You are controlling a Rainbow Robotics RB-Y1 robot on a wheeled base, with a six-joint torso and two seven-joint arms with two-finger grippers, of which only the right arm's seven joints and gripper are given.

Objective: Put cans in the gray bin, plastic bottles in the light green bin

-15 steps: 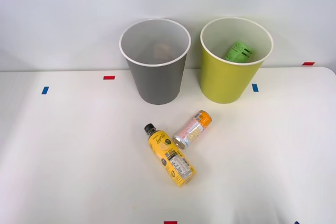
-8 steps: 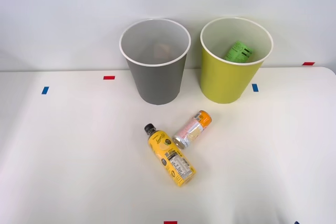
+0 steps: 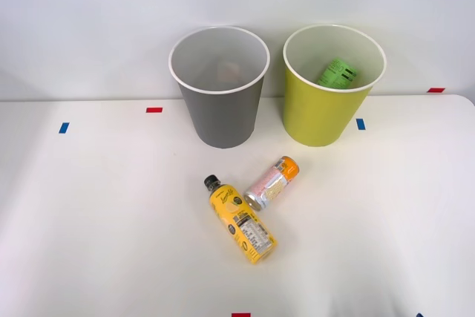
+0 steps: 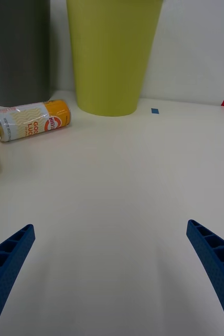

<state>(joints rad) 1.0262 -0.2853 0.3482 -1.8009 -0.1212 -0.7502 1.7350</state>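
The right end effector (image 4: pixel 110 273) is released, its two blue ribbed fingers (image 4: pixel 7 262) spread wide apart with nothing between them, low over bare table (image 3: pixel 96 220). Ahead of it and off to one side lies the pink-and-orange can (image 4: pixel 32 121) on its side; the yellow bottle (image 3: pixel 241 220) lies just beside the can, its shoulder close to the can's silver end, black cap toward the bins. The light green bin (image 4: pixel 112 52) stands straight ahead of the end effector, beyond the can, with the gray bin (image 4: pixel 17 50) next to it. The green bottle (image 3: pixel 338 73) already rests inside the light green bin, so the can and the yellow bottle are judged to be what remains.

Risks from here, as judgement: both remaining things are round and lie on a smooth table, so a finger that meets one off-centre is likely to roll it away rather than seat it. Because the can and the yellow bottle are so close, one finger coming down beside the can may nudge the bottle, or wedge between the two. The can also lies near the foot of both bins, so a reach carried too far forward could knock a bin. Last, the bins stand side by side: a can released over the wrong rim spoils the sort
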